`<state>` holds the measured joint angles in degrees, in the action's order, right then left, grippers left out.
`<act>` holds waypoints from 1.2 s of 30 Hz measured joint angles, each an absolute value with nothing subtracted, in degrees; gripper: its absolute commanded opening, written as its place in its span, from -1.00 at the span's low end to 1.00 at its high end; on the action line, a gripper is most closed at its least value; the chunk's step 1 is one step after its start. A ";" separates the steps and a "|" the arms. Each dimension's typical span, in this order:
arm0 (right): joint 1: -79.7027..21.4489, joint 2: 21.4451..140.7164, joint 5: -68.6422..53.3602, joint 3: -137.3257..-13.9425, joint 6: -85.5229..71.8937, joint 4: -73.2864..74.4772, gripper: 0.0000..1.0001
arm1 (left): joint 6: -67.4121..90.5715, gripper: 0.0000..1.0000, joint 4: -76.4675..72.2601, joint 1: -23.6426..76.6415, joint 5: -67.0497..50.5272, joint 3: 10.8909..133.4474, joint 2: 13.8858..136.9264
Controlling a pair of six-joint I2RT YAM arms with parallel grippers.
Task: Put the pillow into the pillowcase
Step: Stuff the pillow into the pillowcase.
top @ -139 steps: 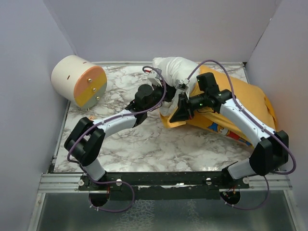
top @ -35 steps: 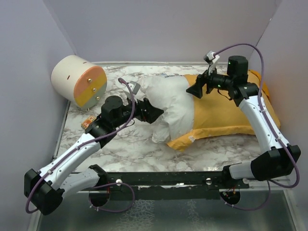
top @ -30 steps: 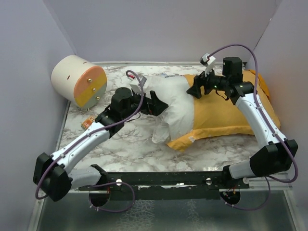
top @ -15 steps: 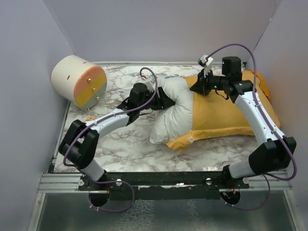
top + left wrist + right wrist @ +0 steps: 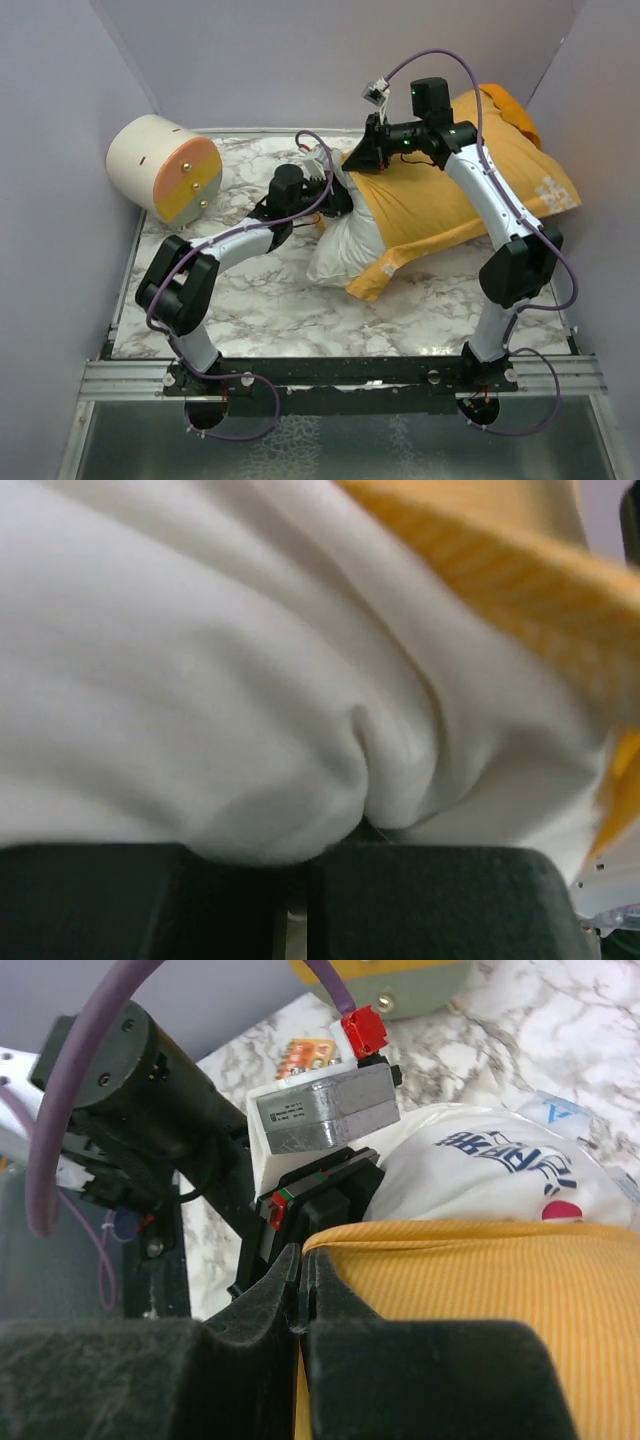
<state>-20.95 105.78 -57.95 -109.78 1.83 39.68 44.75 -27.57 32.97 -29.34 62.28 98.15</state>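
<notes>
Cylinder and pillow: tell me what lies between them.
Top view: bare marble tabletop beside the cylinder, then the left arm against the pillow.

- This is a robotics lab cell, not a lived-in room, built around a marble-patterned table [image 5: 290, 300].
- Plain pale panels [image 5: 330, 60] box the table in at its far side, left and right.
- An aluminium rail [image 5: 120, 380] runs along the table's near edge, with a dark bar bolted to it.
- Two white-and-black jointed arms, the left arm [image 5: 225, 243] and the right arm [image 5: 490, 205], rise from that near edge, and purple cables [image 5: 440, 58] loop over them.
- A cream-and-orange cylinder [image 5: 165, 182] sits at the table's far left corner.
- The only homely things, a pillow [image 5: 345, 245] and a pillowcase [image 5: 430, 205], are at the table's middle and right.
</notes>
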 measured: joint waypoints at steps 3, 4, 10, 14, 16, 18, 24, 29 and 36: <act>-21.26 105.41 -61.04 -110.15 0.99 38.74 -0.99 | 43.57 -1.00 -33.45 32.91 -28.84 57.47 95.11; -21.30 104.73 -61.98 -109.45 0.95 38.04 -0.99 | 42.98 -1.00 -36.12 32.97 -28.49 54.76 93.36; -21.96 93.12 -62.57 -90.26 7.77 32.45 -0.99 | 37.10 -1.00 -40.38 36.38 -26.04 41.69 83.64; -22.26 86.30 -56.71 -79.72 19.84 33.36 -0.99 | 36.23 -0.51 -37.34 37.89 -26.70 40.21 80.93; -22.35 81.32 -52.53 -73.32 24.45 32.25 -0.99 | 36.27 -0.05 -35.46 37.91 -27.20 39.18 79.61; -22.28 76.58 -49.21 -68.93 27.11 32.18 -0.99 | 36.51 0.20 -33.61 37.89 -27.42 37.06 77.17; -21.56 69.47 -37.58 -62.96 30.39 33.43 -0.99 | 37.65 0.44 -26.17 36.14 -25.80 33.63 63.22; -18.92 70.54 -34.57 -63.11 30.98 35.35 -0.99 | 34.41 0.60 -14.22 34.57 -23.81 36.56 50.11; -16.80 71.72 -34.79 -67.90 33.91 38.70 -0.99 | 24.36 0.69 0.23 34.15 -14.81 49.41 47.29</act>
<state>-16.80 71.72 -34.79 -67.90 33.91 38.70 24.36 0.23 34.15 -14.81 49.41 47.29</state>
